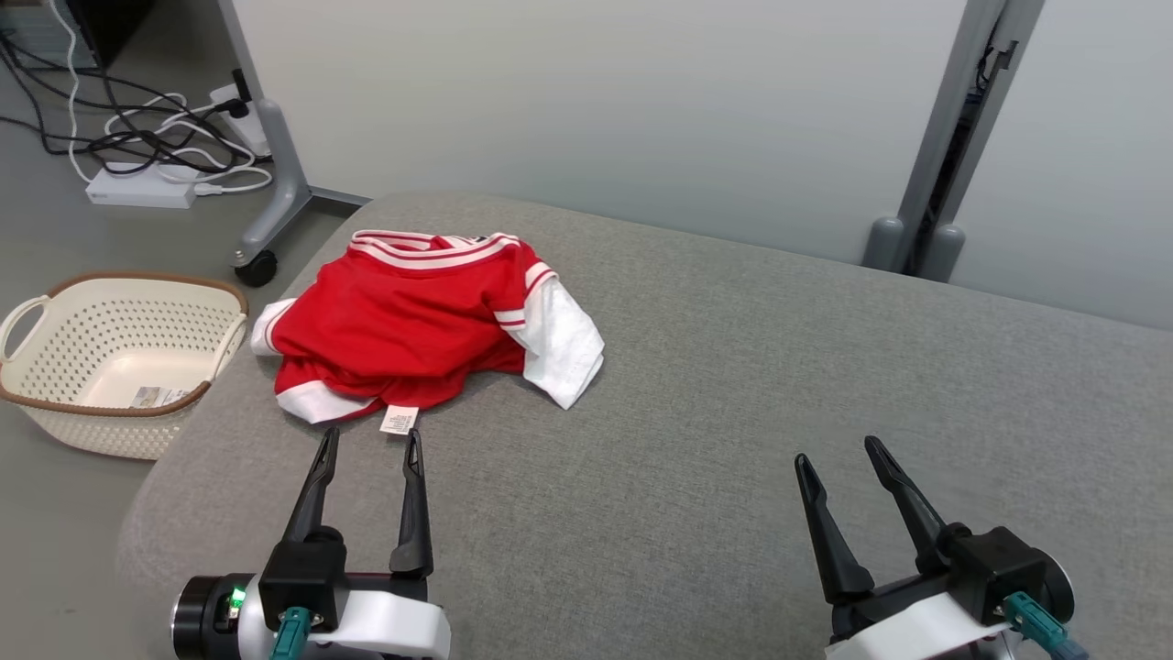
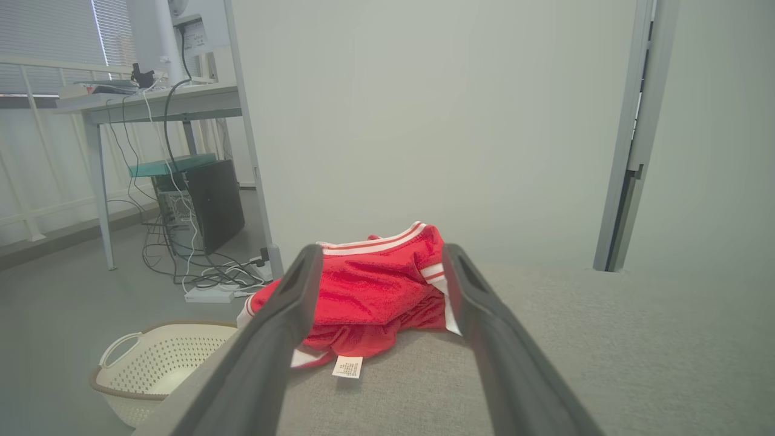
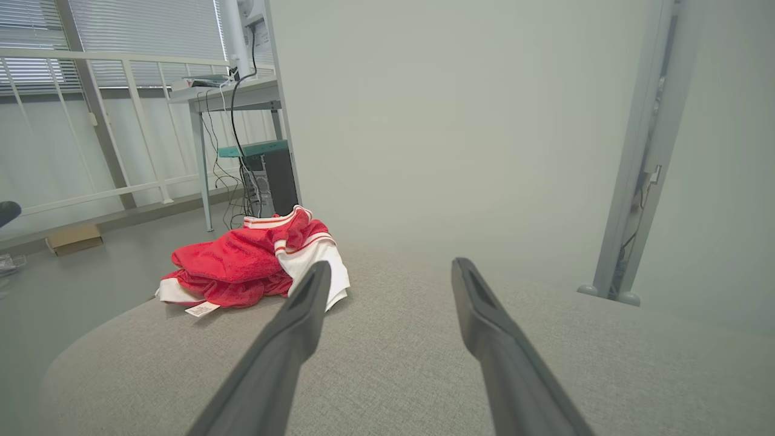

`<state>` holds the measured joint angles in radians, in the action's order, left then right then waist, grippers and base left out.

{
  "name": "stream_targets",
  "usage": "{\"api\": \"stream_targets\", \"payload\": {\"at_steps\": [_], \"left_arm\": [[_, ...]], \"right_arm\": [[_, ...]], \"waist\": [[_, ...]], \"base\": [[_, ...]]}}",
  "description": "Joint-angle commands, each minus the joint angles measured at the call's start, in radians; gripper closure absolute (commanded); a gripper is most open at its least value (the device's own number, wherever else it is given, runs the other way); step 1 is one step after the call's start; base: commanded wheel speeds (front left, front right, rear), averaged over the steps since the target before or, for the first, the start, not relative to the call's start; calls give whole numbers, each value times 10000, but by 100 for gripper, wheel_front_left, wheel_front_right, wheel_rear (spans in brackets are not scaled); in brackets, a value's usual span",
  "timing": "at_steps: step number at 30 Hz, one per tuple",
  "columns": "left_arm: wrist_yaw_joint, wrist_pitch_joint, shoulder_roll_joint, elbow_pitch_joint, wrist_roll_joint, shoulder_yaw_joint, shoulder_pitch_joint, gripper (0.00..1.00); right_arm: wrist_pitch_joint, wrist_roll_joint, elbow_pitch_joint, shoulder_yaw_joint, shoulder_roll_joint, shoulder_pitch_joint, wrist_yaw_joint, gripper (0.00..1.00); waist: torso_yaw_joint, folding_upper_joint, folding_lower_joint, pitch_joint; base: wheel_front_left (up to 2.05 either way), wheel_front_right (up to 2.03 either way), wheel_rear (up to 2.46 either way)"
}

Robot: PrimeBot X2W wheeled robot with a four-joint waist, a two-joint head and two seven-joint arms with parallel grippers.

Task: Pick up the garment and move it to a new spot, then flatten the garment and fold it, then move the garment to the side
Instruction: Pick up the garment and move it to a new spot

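No legible text found, white care tag (image 1: 400, 421) seen at the near hem of the red garment (image 1: 403, 321), its printed lines too small to be read, sticker (image 1: 158, 397) inside the basket (image 1: 101, 433) likewise blurred

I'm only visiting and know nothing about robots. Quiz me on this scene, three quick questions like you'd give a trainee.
1. True or false: the left claw is gripping the red garment.
2. Which is nearer the garment? A) left claw B) right claw
3. Fill in: the white basket stands on the ____, beside the grey surface.
Key: 1 false, both claws open and empty; 2 A; 3 floor.
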<state>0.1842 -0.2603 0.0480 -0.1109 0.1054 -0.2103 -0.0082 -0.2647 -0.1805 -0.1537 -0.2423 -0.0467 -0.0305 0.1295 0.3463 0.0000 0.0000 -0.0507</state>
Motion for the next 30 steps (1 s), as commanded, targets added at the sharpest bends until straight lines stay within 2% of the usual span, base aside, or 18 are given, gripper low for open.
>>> {"api": "stream_targets", "payload": {"at_steps": [1,9,22,30], "left_arm": [[-45,-44,41,23,7,52,18,0],[19,-44,39,105,73,110,123,0],[97,-45,39,95,308,13,87,0],[63,-45,39,117,1049,46,-772,1]], "right_arm": [[-27,-65,4,-29,-67,52,23,0],[-26,-26,-19,-86,-70,159,23,0],[-27,233,-36,-77,-68,264,23,0],[-26,613,-14,-32,-70,-176,23,0]], "waist": [[205,0,0,-17],[634,0,0,-62],[698,0,0,41],[499,0,0,961]], "base": [[0,0,0],[0,0,0],[0,0,0],[0,0,0]]}}
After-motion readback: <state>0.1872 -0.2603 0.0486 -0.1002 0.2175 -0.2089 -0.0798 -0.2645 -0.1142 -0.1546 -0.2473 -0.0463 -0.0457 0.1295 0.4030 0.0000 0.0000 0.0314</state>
